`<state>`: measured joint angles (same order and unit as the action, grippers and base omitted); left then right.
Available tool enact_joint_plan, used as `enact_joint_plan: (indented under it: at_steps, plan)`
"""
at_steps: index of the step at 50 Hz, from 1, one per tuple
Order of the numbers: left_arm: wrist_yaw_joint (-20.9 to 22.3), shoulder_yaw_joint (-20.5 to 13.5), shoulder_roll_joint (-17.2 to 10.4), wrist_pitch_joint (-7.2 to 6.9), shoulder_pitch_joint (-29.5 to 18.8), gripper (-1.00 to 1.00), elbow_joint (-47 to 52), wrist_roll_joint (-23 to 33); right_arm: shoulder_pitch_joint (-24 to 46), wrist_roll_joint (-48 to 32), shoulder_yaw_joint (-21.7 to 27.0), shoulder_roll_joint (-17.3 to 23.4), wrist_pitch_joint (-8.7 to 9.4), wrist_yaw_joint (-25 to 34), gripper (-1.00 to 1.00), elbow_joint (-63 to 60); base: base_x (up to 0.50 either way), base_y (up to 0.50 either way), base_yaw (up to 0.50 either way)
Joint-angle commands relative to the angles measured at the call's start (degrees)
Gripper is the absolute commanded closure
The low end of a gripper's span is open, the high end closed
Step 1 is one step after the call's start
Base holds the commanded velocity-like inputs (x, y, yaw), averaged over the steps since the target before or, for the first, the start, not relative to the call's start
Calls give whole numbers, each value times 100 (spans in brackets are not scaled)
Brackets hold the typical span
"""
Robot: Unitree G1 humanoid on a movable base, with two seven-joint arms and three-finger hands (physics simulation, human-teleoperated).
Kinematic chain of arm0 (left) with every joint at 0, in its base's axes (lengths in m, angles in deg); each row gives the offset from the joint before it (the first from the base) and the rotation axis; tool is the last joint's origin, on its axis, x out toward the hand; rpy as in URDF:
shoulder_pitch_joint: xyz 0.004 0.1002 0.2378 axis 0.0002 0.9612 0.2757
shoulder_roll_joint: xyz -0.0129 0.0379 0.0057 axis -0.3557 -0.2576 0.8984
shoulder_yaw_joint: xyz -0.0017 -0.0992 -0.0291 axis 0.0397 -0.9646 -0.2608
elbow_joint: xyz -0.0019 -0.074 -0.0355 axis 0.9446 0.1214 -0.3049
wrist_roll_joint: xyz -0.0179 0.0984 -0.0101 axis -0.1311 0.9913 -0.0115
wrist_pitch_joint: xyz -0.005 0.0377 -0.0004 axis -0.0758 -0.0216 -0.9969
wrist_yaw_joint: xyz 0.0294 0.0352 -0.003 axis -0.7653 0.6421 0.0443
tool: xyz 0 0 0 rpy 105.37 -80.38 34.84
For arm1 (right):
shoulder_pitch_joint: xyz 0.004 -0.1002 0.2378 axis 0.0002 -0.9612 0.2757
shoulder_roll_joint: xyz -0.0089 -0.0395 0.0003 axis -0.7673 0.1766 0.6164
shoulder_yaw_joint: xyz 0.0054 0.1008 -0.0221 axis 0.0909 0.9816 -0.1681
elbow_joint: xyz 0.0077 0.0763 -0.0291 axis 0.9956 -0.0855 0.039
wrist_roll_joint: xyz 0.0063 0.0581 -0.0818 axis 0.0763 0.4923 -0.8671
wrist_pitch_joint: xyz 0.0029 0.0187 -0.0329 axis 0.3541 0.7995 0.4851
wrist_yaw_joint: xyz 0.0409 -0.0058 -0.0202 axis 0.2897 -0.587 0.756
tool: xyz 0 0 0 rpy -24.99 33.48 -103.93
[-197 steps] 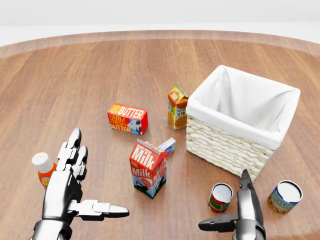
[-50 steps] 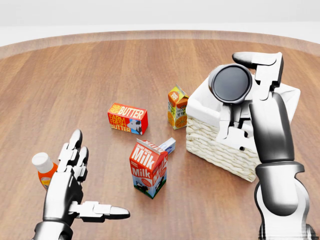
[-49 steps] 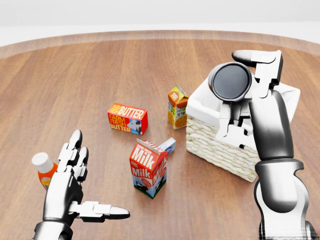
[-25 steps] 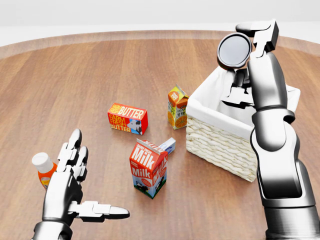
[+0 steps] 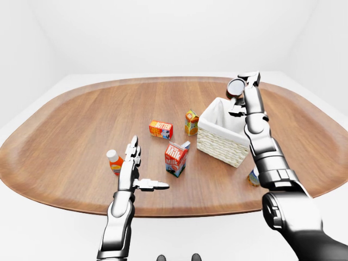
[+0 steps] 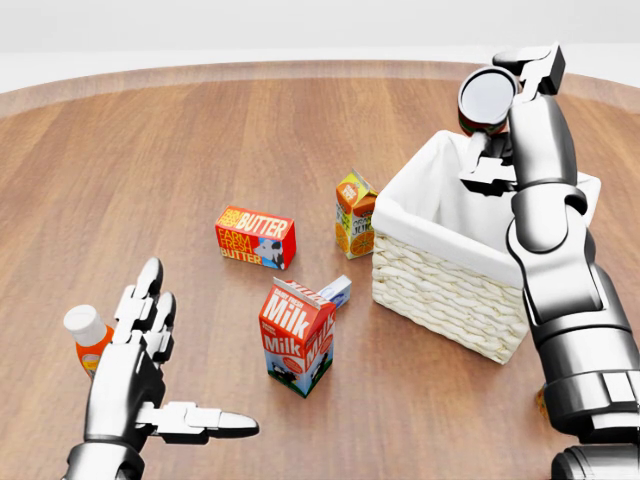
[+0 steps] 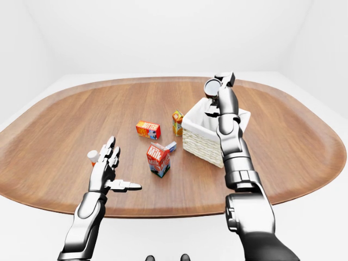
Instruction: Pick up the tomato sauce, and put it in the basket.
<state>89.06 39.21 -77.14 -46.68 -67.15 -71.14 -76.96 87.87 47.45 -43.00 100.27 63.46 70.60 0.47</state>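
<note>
The tomato sauce can (image 6: 486,98), seen bottom-on as a dark disc with a red side, is in my right hand (image 6: 503,92). The fingers (image 6: 530,62) close round it. The hand holds the can tilted above the upper right rim of the wicker basket (image 6: 447,292), which has a white cloth lining. The same hold shows in the left-eye view (image 5: 237,86). My left hand (image 6: 176,366) is open and empty at the lower left of the head view, palm flat above the table.
On the round wooden table (image 6: 200,140) lie a butter box (image 6: 255,237), an orange juice carton (image 6: 354,214), a milk carton (image 6: 297,338) with a small box (image 6: 338,291) behind it, and an orange bottle (image 6: 88,338) beside my left hand. Another can (image 5: 253,176) stands behind my right arm.
My right hand picked the can up from the table at the lower right, raised it, and has carried it up and away over the basket. The left hand has not moved.
</note>
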Motion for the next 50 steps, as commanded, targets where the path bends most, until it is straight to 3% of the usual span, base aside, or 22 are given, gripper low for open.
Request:
enact_joint_plan:
  at_steps: [1,10,34,50]
  plan:
    - [-2,-1,1,17,-3,-100,-19,0,768,161,-3,267,-119,-479,100,2161,0,0,0]
    - [5,4,0,-61,33,-100,92,-4,1044,229,1,383,-119,-592,100,2984,0,0,0]
    - [2,-20,-4,-19,-16,-100,0,-17,1321,303,102,414,-119,-143,100,3379,0,0,0]
    - [1,-27,-5,-47,-2,-100,32,-29,1074,290,153,252,-119,-88,100,3562,0,0,0]
